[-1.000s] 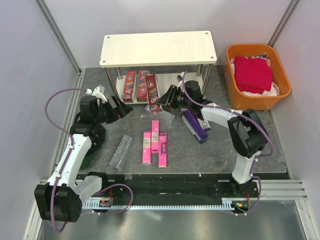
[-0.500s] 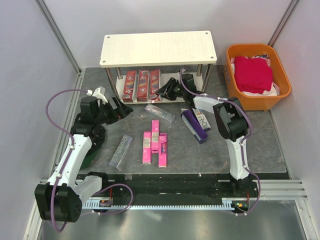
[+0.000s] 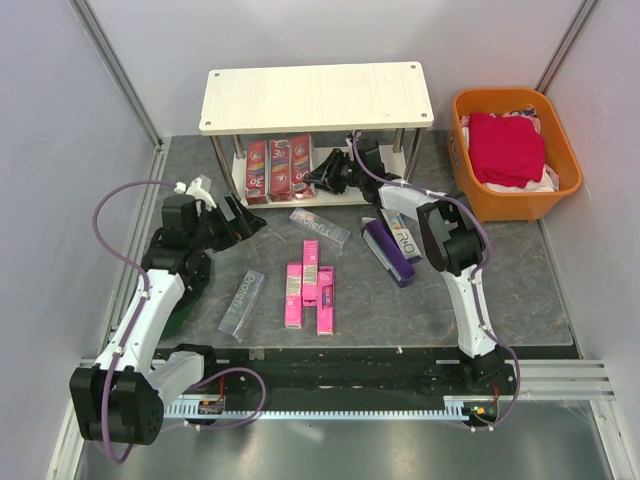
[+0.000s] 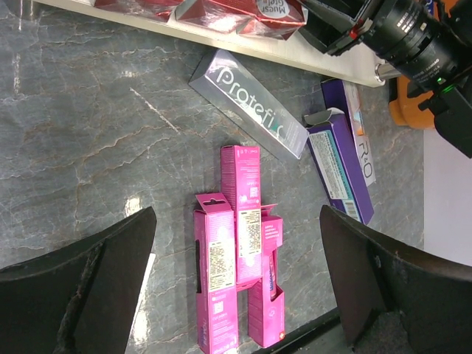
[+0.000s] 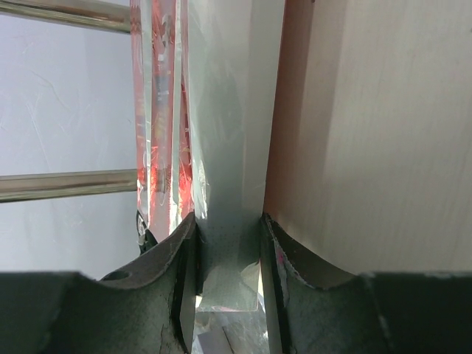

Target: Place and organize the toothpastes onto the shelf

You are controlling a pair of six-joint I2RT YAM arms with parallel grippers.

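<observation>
- The shelf (image 3: 317,97) stands at the far side of the table (image 3: 500,290), and its cream top board is bare.
- The right gripper (image 3: 322,178) reaches in under that top board, over the lower board (image 4: 295,51).
- In the right wrist view its fingers (image 5: 174,254) are pinched narrow on the end of a red carton (image 3: 300,166).
- That carton lies on the lower board, just beside two more red cartons (image 3: 257,170), and all three run parallel.
- In the wrist view the held carton shows only a shiny side, so it is hard to say whether it sits flat on the board.
- The left gripper (image 3: 240,222) hangs over the left part of the table with its jaws spread wide and nothing between them.
- Three pink cartons (image 3: 310,285) lie side by side near the middle of the table, the middle one set further back.
- One silver-grey carton (image 3: 320,226) lies at an angle just in front of the shelf, and a second silver-grey carton (image 3: 241,303) lies left of the pink ones.
- A purple carton (image 3: 388,253) lies right of the pink ones, with a white lettered carton (image 3: 405,240) touching its far side.
- An orange basket (image 3: 515,208) holding a red cloth (image 3: 505,148) sits to the right of the shelf.
</observation>
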